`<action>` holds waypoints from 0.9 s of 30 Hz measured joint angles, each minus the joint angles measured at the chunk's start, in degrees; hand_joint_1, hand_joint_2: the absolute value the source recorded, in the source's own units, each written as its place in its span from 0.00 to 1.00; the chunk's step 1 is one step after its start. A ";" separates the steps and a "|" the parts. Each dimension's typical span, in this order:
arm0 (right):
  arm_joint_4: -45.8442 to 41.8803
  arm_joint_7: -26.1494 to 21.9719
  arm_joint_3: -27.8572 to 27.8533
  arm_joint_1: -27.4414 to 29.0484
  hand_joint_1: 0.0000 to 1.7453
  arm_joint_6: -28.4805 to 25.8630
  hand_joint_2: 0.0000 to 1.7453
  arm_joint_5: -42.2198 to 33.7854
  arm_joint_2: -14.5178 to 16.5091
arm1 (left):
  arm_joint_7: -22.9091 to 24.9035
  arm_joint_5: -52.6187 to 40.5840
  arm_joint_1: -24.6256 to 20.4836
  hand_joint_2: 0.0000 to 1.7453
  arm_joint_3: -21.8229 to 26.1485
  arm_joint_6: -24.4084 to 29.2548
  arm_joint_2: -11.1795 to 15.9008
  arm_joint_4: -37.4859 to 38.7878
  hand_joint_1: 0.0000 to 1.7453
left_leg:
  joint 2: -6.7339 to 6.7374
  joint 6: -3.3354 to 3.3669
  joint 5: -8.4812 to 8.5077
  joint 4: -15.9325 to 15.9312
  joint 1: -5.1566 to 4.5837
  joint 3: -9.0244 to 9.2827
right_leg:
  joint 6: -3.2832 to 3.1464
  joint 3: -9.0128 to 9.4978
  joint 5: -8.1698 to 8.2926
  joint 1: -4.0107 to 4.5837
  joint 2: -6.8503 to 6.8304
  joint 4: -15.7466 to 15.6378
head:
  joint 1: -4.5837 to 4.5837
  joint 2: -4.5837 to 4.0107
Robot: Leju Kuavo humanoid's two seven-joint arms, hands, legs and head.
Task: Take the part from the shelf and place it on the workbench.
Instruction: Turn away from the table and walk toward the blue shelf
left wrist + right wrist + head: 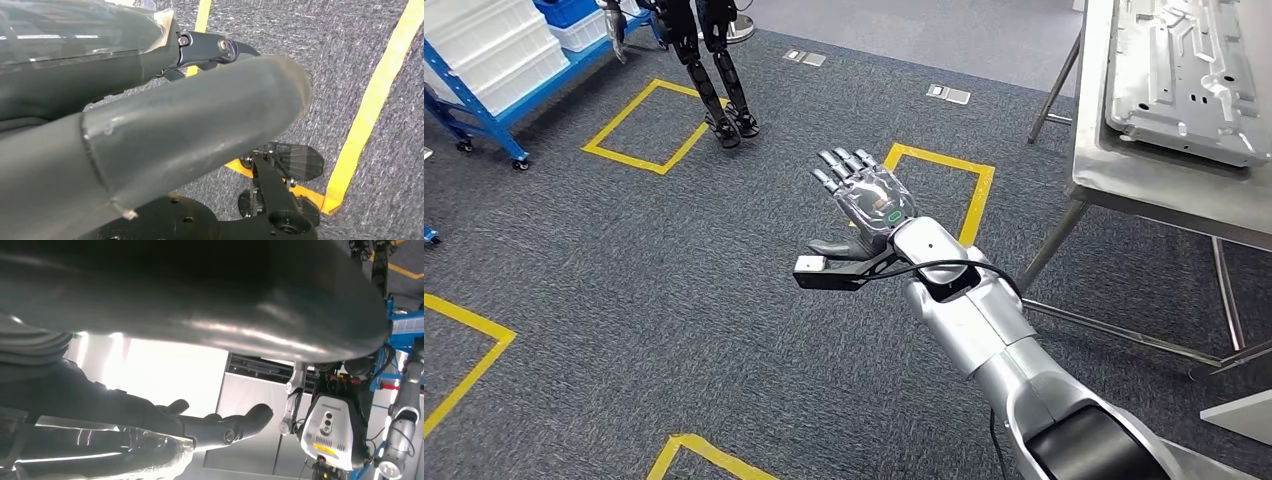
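Observation:
A large grey cast metal part lies flat on the steel workbench at the right. My right hand is stretched out over the carpet, left of the workbench and well apart from it, fingers spread and straight, holding nothing. In the right wrist view the right hand shows extended fingers with nothing in them. My left hand hangs over the floor, its thumb and fingers apart and empty. The blue shelf with white bins stands at the far left.
Another humanoid robot stands by the shelf, also seen as the other robot in the right wrist view. Yellow tape squares mark the dark carpet. The workbench legs stand just right of my right arm.

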 joint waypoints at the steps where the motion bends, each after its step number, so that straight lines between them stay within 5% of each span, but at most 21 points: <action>1: 0.01 0.01 0.01 -0.05 0.00 -0.01 0.00 0.01 0.09 | 0.00 0.00 -0.03 0.00 -0.01 0.01 0.03 -0.01 0.00 | 1.36 -0.22 -1.43 2.42 -0.01 -1.06 | -0.39 0.22 0.05 -0.18 -0.46 -0.26 | -0.13 0.00; 3: 0.08 0.02 0.02 -0.03 0.00 -0.03 0.00 0.02 0.14 | 0.00 0.00 -0.09 0.00 -0.03 -0.01 -0.01 -0.02 0.00 | 3.36 -0.74 -4.91 9.84 0.09 -4.67 | -0.85 0.48 -0.09 -0.05 -1.44 -0.31 | -0.36 0.00; 5: 0.23 0.02 0.04 0.16 0.00 -0.03 0.00 0.03 0.13 | 0.00 0.00 -0.08 0.00 -0.04 -0.04 0.02 -0.02 0.00 | 3.80 -1.26 -5.96 14.46 0.51 -7.27 | -0.95 0.54 -0.26 -0.04 -2.41 -0.29 | -0.41 0.00; 6: 0.28 0.02 0.06 0.25 0.00 -0.03 0.00 0.03 0.12 | 0.00 -0.01 -0.08 0.00 -0.04 -0.04 0.06 -0.02 0.00 | 4.02 -1.52 -4.87 13.53 0.80 -7.00 | -0.88 0.58 -0.36 -0.07 -2.86 -0.28 | -0.43 0.00; 10: 0.31 -0.01 0.05 0.13 0.00 -0.03 0.00 0.02 0.10 | -0.07 -0.10 -0.20 0.00 -0.04 -0.12 0.16 -0.02 0.00 | 6.85 -2.06 1.24 -0.33 1.32 0.03 | 0.44 0.85 -1.27 0.21 -4.33 0.33 | -0.44 0.00; 13: 0.37 -0.12 0.06 -0.10 0.00 -0.08 0.00 -0.02 0.22 | -0.13 -0.11 -0.30 0.00 -0.03 -0.14 0.07 -0.02 0.00 | 5.82 -0.72 1.40 -1.37 0.64 0.51 | 1.54 1.20 -1.74 0.77 -5.38 0.34 | -0.15 0.00; 15: 0.43 -0.15 0.05 -0.30 0.00 -0.16 0.00 -0.08 0.32 | -0.12 -0.11 -0.24 0.00 -0.01 -0.09 0.07 -0.02 0.00 | 4.97 0.30 1.60 -1.64 0.52 0.72 | 2.01 0.60 -2.73 0.53 -4.80 1.77 | -0.06 0.00; 17: 0.58 -0.16 0.04 -0.48 0.00 -0.23 0.00 -0.13 0.30 | -0.10 -0.12 -0.30 0.00 0.01 0.03 0.05 -0.02 0.00 | 4.21 1.11 1.71 -1.80 0.60 0.84 | 1.89 -2.22 -5.35 0.15 -2.98 7.52 | 0.09 0.00; 20: 1.33 -0.15 0.04 -0.36 0.00 -0.41 0.00 -0.26 0.03 | -0.05 -0.27 -0.33 0.00 0.01 0.20 -0.02 -0.02 0.00 | 2.59 1.43 1.65 -1.77 0.48 0.80 | 1.97 -7.45 -8.34 0.15 -1.76 17.29 | 0.20 0.00; 22: 1.79 -0.11 0.04 -0.33 0.00 -0.79 0.00 -0.37 -0.11 | -0.04 -0.48 -0.27 0.00 0.02 0.18 -0.07 -0.02 0.00 | 1.41 1.42 1.65 -1.73 0.40 0.84 | 2.62 -6.40 -6.35 0.17 -1.42 14.27 | 0.22 0.00; 24: 2.05 -0.04 0.03 -0.43 0.00 -1.17 0.00 -0.44 -0.15 | -0.04 -0.60 -0.28 0.00 0.02 0.07 -0.07 -0.02 0.00 | 0.34 1.25 1.64 -1.65 0.33 0.85 | 2.96 -2.58 -2.91 0.10 -0.17 5.99 | 0.22 0.00; 27: 2.33 0.05 0.03 -0.54 0.00 -1.42 0.00 -0.52 -0.15 | -0.01 -0.68 -0.21 0.00 0.01 -0.12 -0.09 -0.02 0.00 | -0.70 0.45 1.73 -1.67 0.23 0.64 | 1.98 -0.24 -1.06 0.41 0.58 1.14 | 0.18 0.00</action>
